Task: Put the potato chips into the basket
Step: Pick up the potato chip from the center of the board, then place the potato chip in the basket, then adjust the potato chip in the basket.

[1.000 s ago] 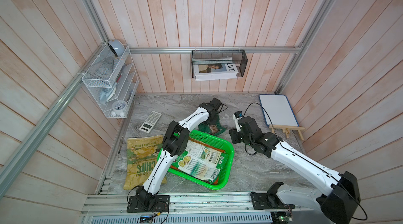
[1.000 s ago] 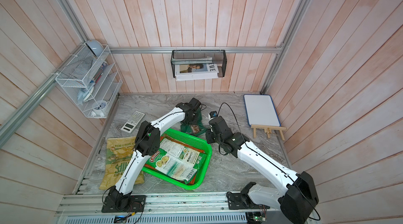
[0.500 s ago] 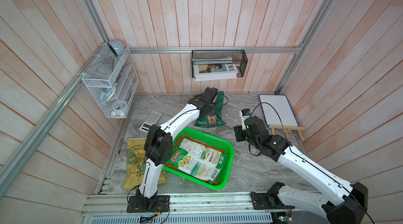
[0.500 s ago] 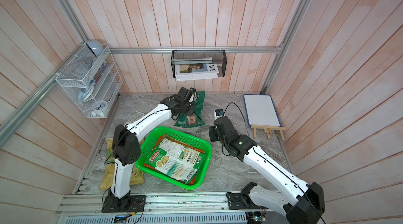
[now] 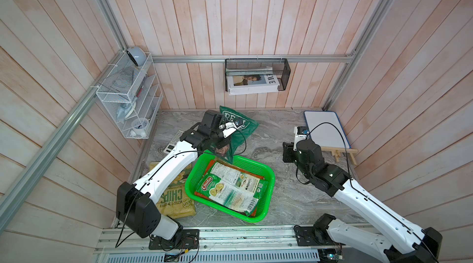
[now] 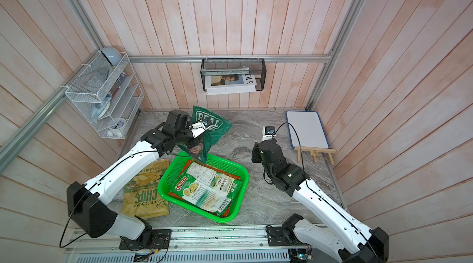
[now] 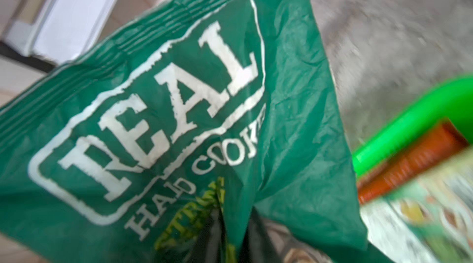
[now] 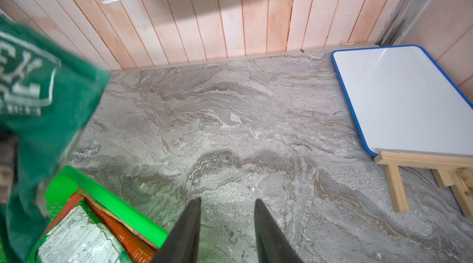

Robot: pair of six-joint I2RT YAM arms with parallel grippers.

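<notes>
The REAL chip bag (image 5: 239, 127) is dangling over the green basket (image 5: 271, 182)'s far rim, between the left pincer (image 7: 233, 228)'s jaws; clamped or loosening, I cannot tell. Released here, it is risking tipping outside the basket onto the counter (image 8: 230, 110). The right pincer (image 8: 226, 213) is hovering part-open, empty.

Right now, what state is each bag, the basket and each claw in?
green basket, on the table, bags inside.
Chuba bag, lying on top in the basket.
orange-red bag, in the basket, mostly covered.
CHIPS bag, flat on the table, outside the basket.
REAL bag, in the air over the basket's far corner.
left claw, at the REAL bag; grip unclear.
right claw, open, empty.
</notes>
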